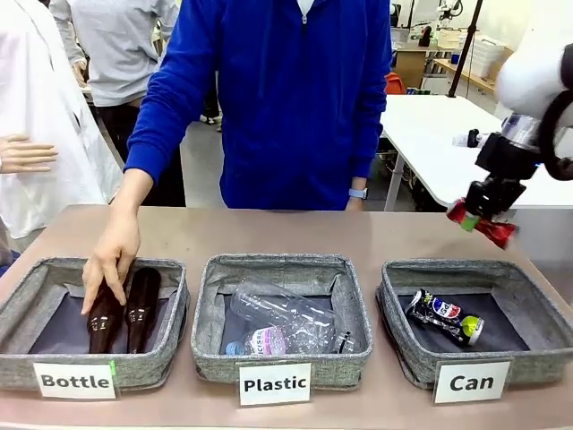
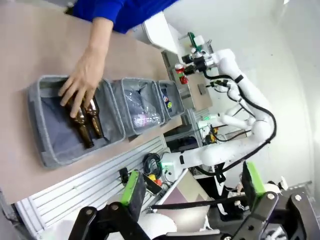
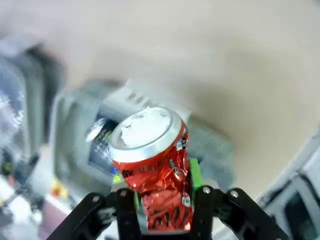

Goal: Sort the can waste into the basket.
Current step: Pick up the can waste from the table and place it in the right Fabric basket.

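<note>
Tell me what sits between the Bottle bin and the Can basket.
In the front view, the Plastic bin, holding clear plastic bottles, sits between the Bottle bin and the Can basket.

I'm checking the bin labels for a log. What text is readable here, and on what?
"Bottle": white card on the left bin.
"Plastic": white card on the middle bin.
"Can": white card on the right bin.
Print on the red can, the dark can and the plastic bottle label: too small or blurred to read.

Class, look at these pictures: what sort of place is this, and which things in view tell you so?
Probably a robotics lab set up for waste sorting: a white robot arm works at the table, three labelled baskets, including the "Can" basket, and white workbenches behind.
</note>
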Motion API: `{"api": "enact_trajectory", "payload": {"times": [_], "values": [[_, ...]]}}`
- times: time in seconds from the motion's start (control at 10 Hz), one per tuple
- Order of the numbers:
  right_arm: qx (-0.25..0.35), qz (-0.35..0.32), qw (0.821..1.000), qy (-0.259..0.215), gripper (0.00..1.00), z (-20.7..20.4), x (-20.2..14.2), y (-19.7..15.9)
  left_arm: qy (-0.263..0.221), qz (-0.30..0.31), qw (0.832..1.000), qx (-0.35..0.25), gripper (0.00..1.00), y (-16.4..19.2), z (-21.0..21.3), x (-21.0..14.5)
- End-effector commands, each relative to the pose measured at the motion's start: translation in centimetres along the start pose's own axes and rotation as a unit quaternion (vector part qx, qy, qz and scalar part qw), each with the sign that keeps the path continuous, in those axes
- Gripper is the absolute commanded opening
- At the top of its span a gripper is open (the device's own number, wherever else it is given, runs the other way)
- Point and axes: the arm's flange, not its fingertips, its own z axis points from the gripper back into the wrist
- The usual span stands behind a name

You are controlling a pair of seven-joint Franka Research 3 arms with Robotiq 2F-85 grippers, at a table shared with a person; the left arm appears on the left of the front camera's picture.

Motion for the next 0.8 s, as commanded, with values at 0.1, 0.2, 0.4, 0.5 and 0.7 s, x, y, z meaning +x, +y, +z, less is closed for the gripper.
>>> {"api": "enact_trajectory", "payload": {"times": [0.1,0.2,0.4,0.5,0.7], "values": [[0.021,0.201,0.977,0.068,0.00,-1.3,-5.0,3.8,0.046,0.008,0.999,-0.017,1.00,0.5,-5.1,-0.3],[0.028,0.267,0.960,0.083,0.00,-1.8,-6.1,4.7,0.067,0.004,0.997,-0.032,1.00,0.4,-8.0,-0.6],[0.051,0.311,0.946,0.076,0.00,-2.0,-7.9,4.9,0.134,0.004,0.990,-0.052,1.00,1.0,-13.4,-1.9],[0.052,0.326,0.942,0.061,0.00,-2.3,-8.6,4.7,0.153,0.004,0.987,-0.056,1.00,1.5,-15.7,-2.1],[0.058,0.326,0.943,0.038,0.00,-2.7,-9.0,4.5,0.167,0.009,0.984,-0.054,1.00,2.1,-20.4,-2.2]]}}
